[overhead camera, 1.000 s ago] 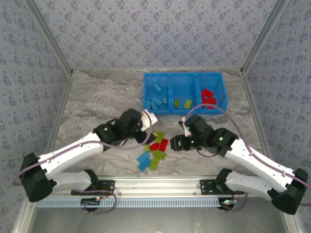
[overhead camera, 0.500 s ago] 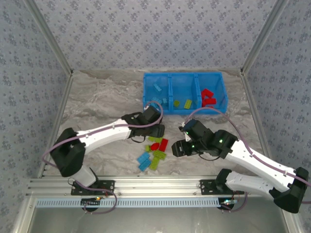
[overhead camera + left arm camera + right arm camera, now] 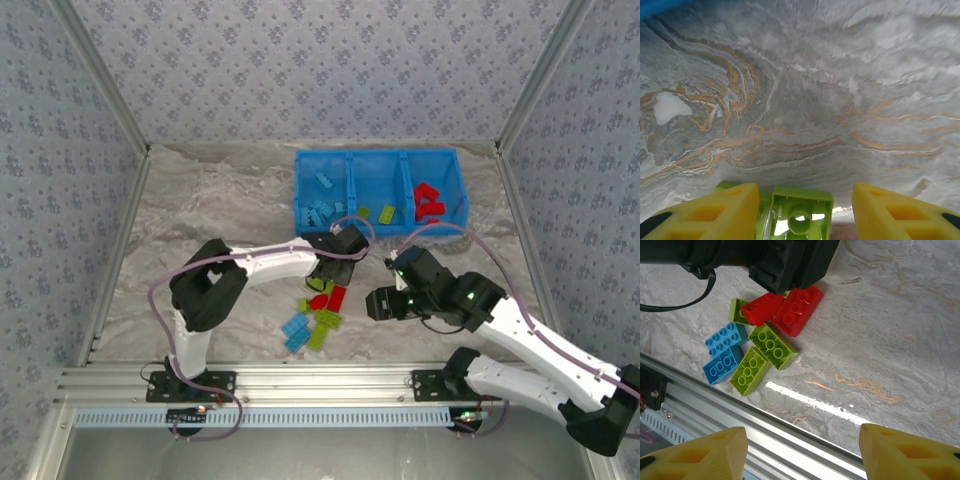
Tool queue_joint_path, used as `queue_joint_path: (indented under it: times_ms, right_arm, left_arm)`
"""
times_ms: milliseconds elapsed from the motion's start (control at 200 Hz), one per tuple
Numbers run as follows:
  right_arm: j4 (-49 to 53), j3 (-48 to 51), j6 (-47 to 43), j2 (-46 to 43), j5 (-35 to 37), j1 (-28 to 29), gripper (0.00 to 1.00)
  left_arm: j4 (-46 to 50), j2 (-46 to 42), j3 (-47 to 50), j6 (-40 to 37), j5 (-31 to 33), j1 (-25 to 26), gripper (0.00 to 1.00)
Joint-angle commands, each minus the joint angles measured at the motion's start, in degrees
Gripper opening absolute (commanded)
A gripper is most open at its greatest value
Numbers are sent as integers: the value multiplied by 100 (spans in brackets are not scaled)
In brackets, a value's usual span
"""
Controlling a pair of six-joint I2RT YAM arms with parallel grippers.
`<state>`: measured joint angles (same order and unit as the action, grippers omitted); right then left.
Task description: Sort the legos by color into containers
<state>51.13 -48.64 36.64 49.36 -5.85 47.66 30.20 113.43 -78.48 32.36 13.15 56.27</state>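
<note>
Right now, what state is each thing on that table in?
left gripper, open, straddling a green lego, not yet pinching it.
right gripper, open and empty, above the table.
loose legos, unsorted heap of red, green and blue on the table.
tray, partly filled, legos in all three compartments.

Loose blue, lime and red legos (image 3: 318, 312) lie flat in a cluster at seven o'clock from the blue tray (image 3: 375, 153). Its three compartments hold blue, lime and red ones.
</note>
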Motion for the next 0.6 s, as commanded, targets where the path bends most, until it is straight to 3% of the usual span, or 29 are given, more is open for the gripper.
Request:
queue_joint_path:
  times_ms: [0,400,595]
  right_arm:
    - [151,112,-9,-42,-43,-81,63]
    - [37,153,-11,60,-174,-232,64]
    - [78,61,-8,-32,-1,-267,64]
  left_arm:
    - [434,251,-263,-268,121,15,52]
    - [571,461,-266,-210,-202,94,31]
    - [517,19,-227,-90,-39,173,24]
